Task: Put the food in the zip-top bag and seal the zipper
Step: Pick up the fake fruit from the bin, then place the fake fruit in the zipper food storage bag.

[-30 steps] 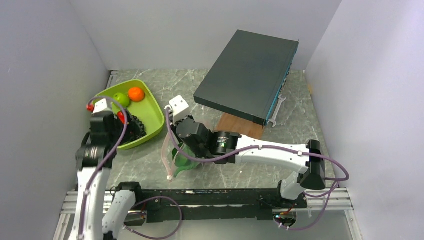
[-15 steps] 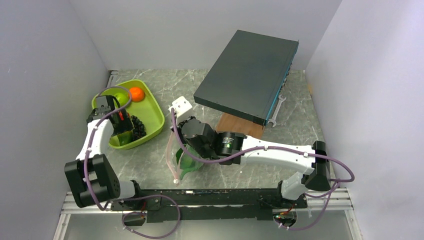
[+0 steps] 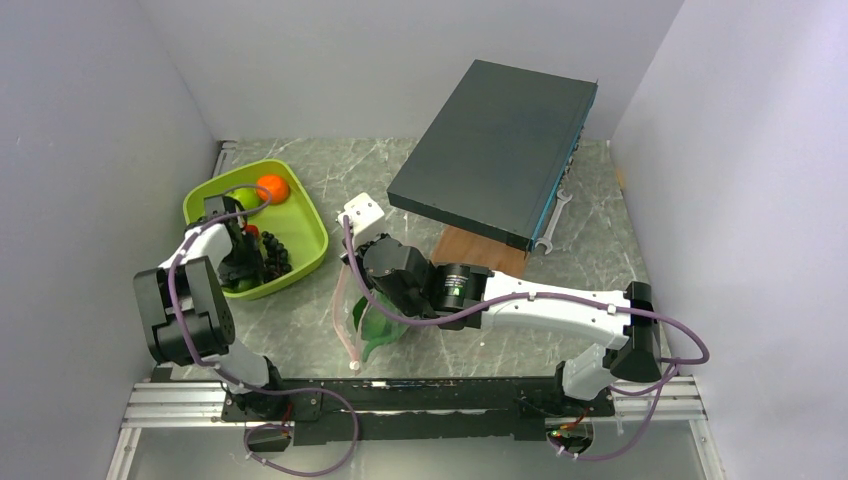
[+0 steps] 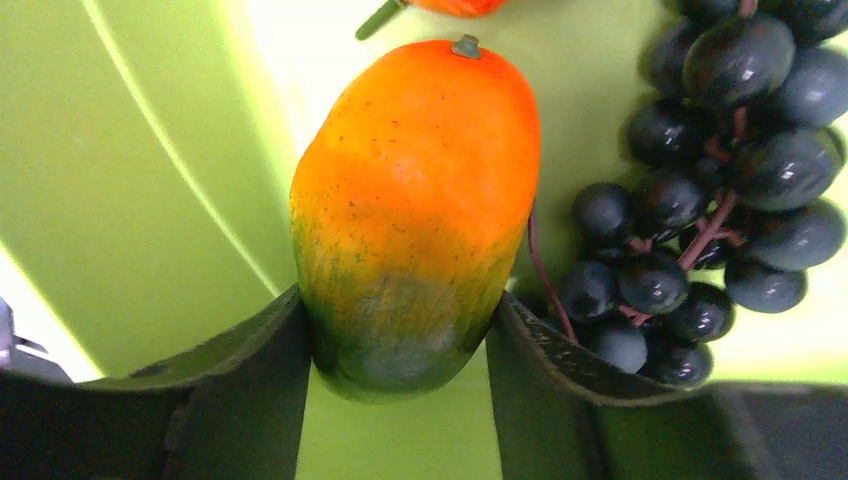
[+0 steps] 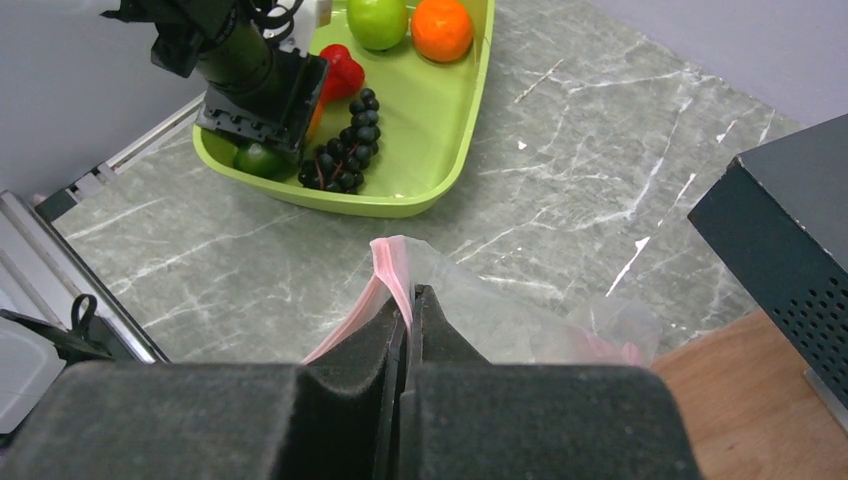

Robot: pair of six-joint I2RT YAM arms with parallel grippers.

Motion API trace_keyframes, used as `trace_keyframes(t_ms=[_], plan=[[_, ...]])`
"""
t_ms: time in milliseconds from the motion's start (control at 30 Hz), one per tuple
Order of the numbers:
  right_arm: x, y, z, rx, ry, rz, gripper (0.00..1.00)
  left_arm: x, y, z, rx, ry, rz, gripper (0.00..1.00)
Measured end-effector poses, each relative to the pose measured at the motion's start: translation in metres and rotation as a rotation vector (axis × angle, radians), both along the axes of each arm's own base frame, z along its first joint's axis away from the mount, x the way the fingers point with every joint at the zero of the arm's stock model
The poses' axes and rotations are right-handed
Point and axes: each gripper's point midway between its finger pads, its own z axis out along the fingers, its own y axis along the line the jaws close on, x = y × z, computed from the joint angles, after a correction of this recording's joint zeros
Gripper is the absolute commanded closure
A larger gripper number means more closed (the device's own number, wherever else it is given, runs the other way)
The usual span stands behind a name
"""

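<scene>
From above, the left claw (image 3: 243,262) sits inside the lime tray (image 3: 312,222), while the right claw (image 3: 354,285) holds the zip-top bag (image 3: 352,325) up over the tabletop (image 3: 600,230). The left wrist view shows that claw clamped low on the orange-green fruit (image 4: 415,210). Its body is smooth and probably slippery, so a hold nearer its middle seems safer. In the right wrist view the jaws are pinched together on the floppy bag's zipper (image 5: 385,262).

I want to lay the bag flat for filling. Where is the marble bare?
Bare marble lies between the lime tray and the dark box, and nearer, between tray and zip-top bag. Right of the wrench is free too. The tray's near end is crowded: left gripper around the orange-green fruit, grapes beside.
</scene>
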Motion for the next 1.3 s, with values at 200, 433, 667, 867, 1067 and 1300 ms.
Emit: trace_keyframes(t_ms=[200,433,667,867,1067,1300], plan=[[0.000,0.000,-0.001,0.006,0.008,-0.002,1.00,0.004,0.000,0.006,-0.006,-0.008,-0.013,0.77],[0.000,0.000,-0.001,0.004,0.010,-0.003,1.00,0.007,-0.005,0.064,0.041,-0.225,-0.032,0.87],[0.003,0.003,-0.001,0.001,0.004,-0.020,1.00,-0.006,-0.067,0.134,-0.112,-0.481,-0.193,0.90],[0.010,0.006,-0.004,0.006,-0.012,-0.060,1.00,-0.056,-0.147,0.187,-0.426,-0.691,-0.336,1.00],[0.020,0.016,-0.004,-0.005,-0.038,-0.089,1.00,-0.111,-0.210,0.194,-0.736,-0.737,-0.438,1.00],[0.031,0.022,-0.005,-0.047,-0.080,-0.126,1.00,-0.154,-0.232,0.214,-0.794,-0.657,-0.567,1.00]])
